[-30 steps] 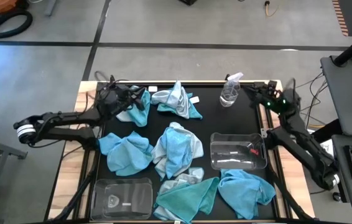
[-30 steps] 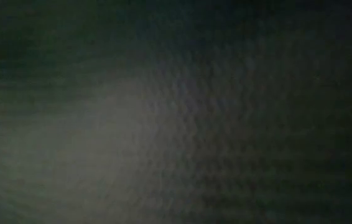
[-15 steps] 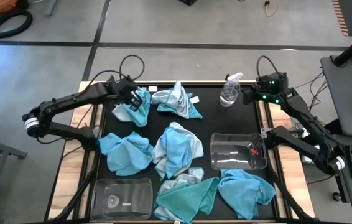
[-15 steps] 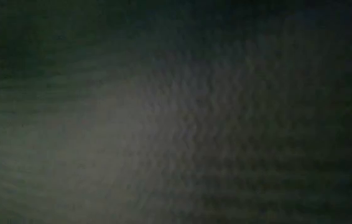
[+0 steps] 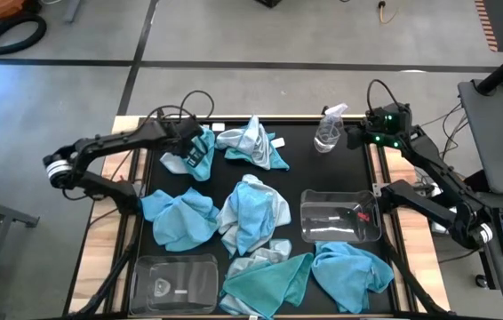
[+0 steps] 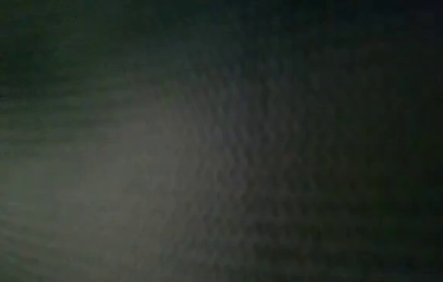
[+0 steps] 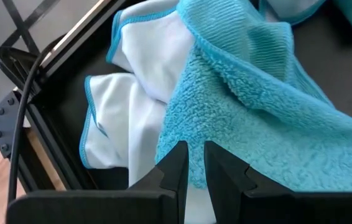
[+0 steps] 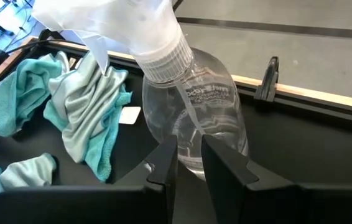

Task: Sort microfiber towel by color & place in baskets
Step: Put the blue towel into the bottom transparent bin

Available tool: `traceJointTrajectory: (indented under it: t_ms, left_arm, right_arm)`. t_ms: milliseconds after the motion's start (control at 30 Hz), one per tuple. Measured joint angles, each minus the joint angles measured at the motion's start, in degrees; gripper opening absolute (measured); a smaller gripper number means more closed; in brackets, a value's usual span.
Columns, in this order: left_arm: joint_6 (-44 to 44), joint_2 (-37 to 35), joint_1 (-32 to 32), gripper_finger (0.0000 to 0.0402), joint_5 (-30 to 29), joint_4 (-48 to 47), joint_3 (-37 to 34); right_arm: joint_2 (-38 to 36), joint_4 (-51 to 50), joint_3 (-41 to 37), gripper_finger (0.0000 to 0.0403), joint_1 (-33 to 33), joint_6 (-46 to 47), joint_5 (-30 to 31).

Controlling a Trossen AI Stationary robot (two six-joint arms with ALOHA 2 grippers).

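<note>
- Counter with black mat seen from above; towels are scattered across it, two clear baskets and one spray bottle also noted.
- Left claw is positioned at 11 o'clock on the mat, over a bright blue towel bunched with a white towel.
- In the left wrist view the fingers are nearly together, a narrow gap between them, tips against the blue towel's edge; whether cloth is pinched cannot be told.
- Right claw is placed at 1 o'clock, just beside the spray bottle.
- In the right wrist view the fingers stand slightly parted directly in front of the bottle's base; contact cannot be told.
- A mixed pale and teal towel heap is recorded at 12 o'clock, another at centre.
- Blue towels are noted at 9 o'clock and 5 o'clock; a teal towel at 6 o'clock.
- One basket sits at 3 o'clock, the other basket at 7 o'clock; neither holds a towel.
- Low view is dark; nothing can be made out.
</note>
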Motion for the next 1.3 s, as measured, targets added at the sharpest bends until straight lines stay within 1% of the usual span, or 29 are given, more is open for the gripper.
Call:
traceJointTrajectory:
  t_ms: [200, 267, 433, 633, 767, 933, 1033, 1200, 1233, 1300]
  left_arm:
    - [1.2, 2.0, 1.1, 0.0044, 0.4, 0.5, 0.0]
    - [2.1, 3.0, 1.2, 0.0053, 0.9, 0.5, 0.0]
    - [4.4, 6.0, 1.6, 0.0084, 4.7, 0.8, 0.5]
    - [5.8, 10.2, 1.7, 0.0125, 4.9, 0.7, 1.6]
    - [5.7, 12.1, 1.7, 0.0129, 4.9, 0.7, 1.8]
    - [5.0, 13.1, 1.7, 0.0109, 4.9, 0.7, 1.8]
    - [4.7, 13.0, 1.7, 0.008, 4.9, 0.7, 1.8]
    - [4.0, 11.8, 1.7, 0.0013, 4.9, 0.7, 1.8]
    - [3.8, 11.5, 1.7, 0.0007, 4.9, 0.7, 1.8]
    - [3.4, 10.7, 1.7, 0.0008, 5.0, 0.6, 1.8]
  right_arm:
    - [0.0, 0.0, 0.0, 0.0068, 0.0, 0.0, 0.0]
    - [0.0, 0.0, 0.0, 0.0068, 0.0, 0.0, 0.0]
    - [0.0, 0.0, 0.0, 0.0068, 0.0, 0.0, 0.0]
    - [0.0, 0.0, 0.0, 0.0068, 0.0, 0.0, 0.0]
    - [0.0, 0.0, 0.0, 0.0068, 0.0, 0.0, 0.0]
    - [0.0, 0.0, 0.0, 0.0068, 0.0, 0.0, 0.0]
    - [0.0, 0.0, 0.0, 0.0068, 0.0, 0.0, 0.0]
    - [0.0, 0.0, 0.0, 0.0068, 0.0, 0.0, 0.0]
    - [0.0, 0.0, 0.0, 0.0068, 0.0, 0.0, 0.0]
    - [0.0, 0.0, 0.0, 0.0068, 0.0, 0.0, 0.0]
